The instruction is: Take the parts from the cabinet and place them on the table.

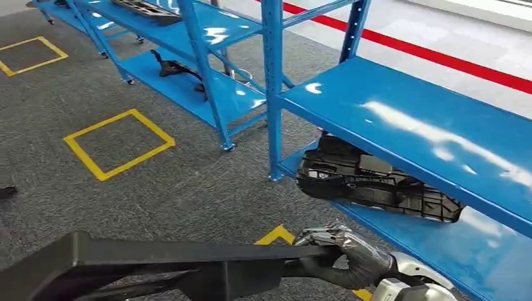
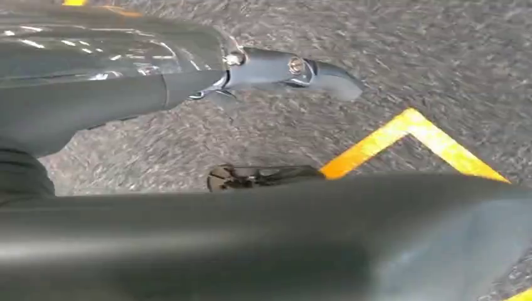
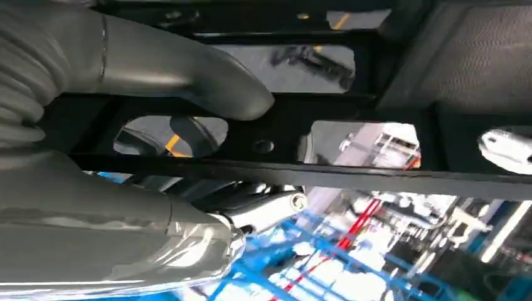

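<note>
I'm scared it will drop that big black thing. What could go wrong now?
The long black part is wide, and each hand holds just one end, so it might tip or slip. It could also bump the blue shelf rack close by when the robot turns. Another black part sits near the lower shelf's edge and might get knocked.

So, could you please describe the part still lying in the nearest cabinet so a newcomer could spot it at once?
Start at the blue shelving unit on the right. On its lower shelf, beneath the glossy upper one, lies a black ribbed plastic part. Unlike the long smooth black panel gripped by the right hand, it is chunky and full of moulded cells.
</note>
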Controlling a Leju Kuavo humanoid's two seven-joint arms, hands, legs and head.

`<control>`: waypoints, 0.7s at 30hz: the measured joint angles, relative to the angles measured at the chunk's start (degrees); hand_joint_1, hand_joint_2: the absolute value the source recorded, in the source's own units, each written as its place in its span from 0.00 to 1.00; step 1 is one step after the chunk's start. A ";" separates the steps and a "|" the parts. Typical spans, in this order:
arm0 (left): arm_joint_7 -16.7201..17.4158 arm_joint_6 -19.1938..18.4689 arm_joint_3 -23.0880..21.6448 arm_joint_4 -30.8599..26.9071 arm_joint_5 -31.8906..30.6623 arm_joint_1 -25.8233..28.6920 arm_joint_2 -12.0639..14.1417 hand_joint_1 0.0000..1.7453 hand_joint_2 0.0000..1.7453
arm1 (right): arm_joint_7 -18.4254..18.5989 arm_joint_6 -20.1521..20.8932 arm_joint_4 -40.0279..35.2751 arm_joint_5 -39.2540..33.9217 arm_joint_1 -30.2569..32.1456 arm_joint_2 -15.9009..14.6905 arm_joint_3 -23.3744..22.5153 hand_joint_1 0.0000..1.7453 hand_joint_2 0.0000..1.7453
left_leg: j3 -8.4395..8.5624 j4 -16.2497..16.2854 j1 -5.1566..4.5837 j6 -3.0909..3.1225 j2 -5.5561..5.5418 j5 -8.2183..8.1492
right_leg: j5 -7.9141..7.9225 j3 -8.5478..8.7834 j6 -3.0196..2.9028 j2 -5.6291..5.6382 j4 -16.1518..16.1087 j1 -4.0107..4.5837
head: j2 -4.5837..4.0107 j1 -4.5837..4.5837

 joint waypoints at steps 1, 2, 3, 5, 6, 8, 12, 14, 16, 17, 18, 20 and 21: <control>-0.04 -0.09 0.07 0.00 -0.15 0.04 0.09 0.00 1.00 | -0.11 0.00 0.24 -0.06 -0.21 0.00 0.02 1.00 1.00 | 2.20 -4.58 -0.02 0.18 0.46 2.66 | -0.23 0.37 0.14 -0.65 0.00 0.00 | 0.00 0.00; -0.15 -0.11 0.11 0.00 -0.18 0.02 0.24 0.00 1.00 | -0.28 0.00 0.46 -0.22 -0.56 0.02 0.13 1.00 1.00 | 4.68 -9.67 -0.10 0.49 1.58 5.23 | -0.50 0.74 0.29 -1.18 -0.01 0.00 | 0.00 0.00; -0.35 -0.20 0.15 0.00 -0.13 -0.09 0.28 0.00 1.00 | -0.44 0.00 0.70 -0.44 -0.98 0.04 0.31 1.00 1.00 | 6.07 -12.22 -0.60 0.82 4.23 5.00 | -0.71 0.93 0.54 -1.69 -0.12 0.07 | 0.00 0.00; -0.59 -0.57 0.22 0.00 0.00 -0.44 0.57 0.00 1.00 | -0.79 -0.18 1.16 -0.55 -1.37 0.04 0.68 1.00 1.00 | 5.84 -12.92 -1.31 1.63 4.62 4.80 | -0.91 0.93 1.22 -2.67 -0.14 0.47 | 0.00 0.02; -0.74 -0.57 0.24 0.00 0.02 -0.39 0.74 0.00 1.00 | -0.83 -0.22 1.35 -0.46 -1.65 0.09 0.92 1.00 1.00 | 5.72 -12.90 -1.44 1.85 3.91 4.67 | -0.96 1.20 1.47 -3.27 -0.46 0.44 | 0.00 0.00; -1.18 -0.57 0.28 0.00 -0.02 -0.26 1.03 0.00 1.00 | -0.92 -0.55 1.55 -0.46 -1.96 0.22 1.03 1.00 1.00 | 6.25 -13.81 -1.02 2.69 2.73 5.10 | -1.47 1.94 2.21 -3.83 -0.84 0.29 | 0.00 0.02; -1.33 -0.53 0.28 0.00 -0.18 -1.14 1.29 0.00 1.00 | -1.25 -1.31 2.03 -0.28 -1.67 0.17 1.38 1.00 1.00 | 6.64 -14.18 -0.96 3.54 0.26 5.08 | -8.21 -4.70 1.68 2.93 12.84 0.30 | 0.00 0.15; -1.16 -0.53 0.28 0.00 -0.15 -1.21 1.29 0.00 1.00 | -1.27 -1.42 2.36 -0.26 -1.44 0.17 1.60 1.00 1.00 | 6.86 -14.16 -1.08 3.66 -1.10 4.98 | -8.08 -7.66 1.68 3.13 16.85 0.48 | 0.00 0.15; -1.14 -0.53 0.31 0.00 0.02 -1.09 1.31 0.00 1.00 | -1.33 -1.55 2.53 -0.24 -1.38 0.20 1.73 1.00 1.00 | 7.37 -14.07 -1.06 3.56 -2.69 4.73 | -2.52 -5.64 1.68 3.45 10.46 0.50 | 0.00 0.15; -1.14 -0.53 0.31 0.00 0.02 -1.13 1.31 0.00 1.00 | -1.36 -1.68 2.53 -0.13 -1.34 0.20 1.77 1.00 1.00 | 7.62 -13.95 -1.02 3.39 -3.40 4.54 | 0.50 -3.79 1.69 4.26 5.49 0.45 | 0.00 0.15; -1.11 -0.53 0.31 0.00 0.02 -1.12 1.31 0.00 1.00 | -1.36 -1.75 2.56 -0.04 -1.30 0.17 1.81 1.00 1.00 | 7.51 -13.81 -0.90 3.09 -4.04 4.27 | 2.00 -2.54 1.57 6.87 1.75 0.24 | 0.00 0.17; -1.03 -0.53 0.33 0.00 0.19 -1.26 1.44 0.00 1.00 | -1.38 -1.90 2.64 0.21 -0.93 0.11 1.92 1.00 1.00 | 6.95 -13.32 -1.00 2.56 -5.27 4.24 | 1.41 -2.19 1.30 7.68 0.87 0.21 | 0.00 0.11; -1.03 -0.53 0.39 0.00 0.20 -1.04 1.46 0.00 1.00 | -1.38 -1.99 2.62 0.33 -0.86 0.04 1.97 1.00 1.00 | 6.86 -13.43 -0.87 2.42 -5.75 4.27 | 1.29 -2.12 1.09 7.26 0.86 0.45 | 0.00 0.09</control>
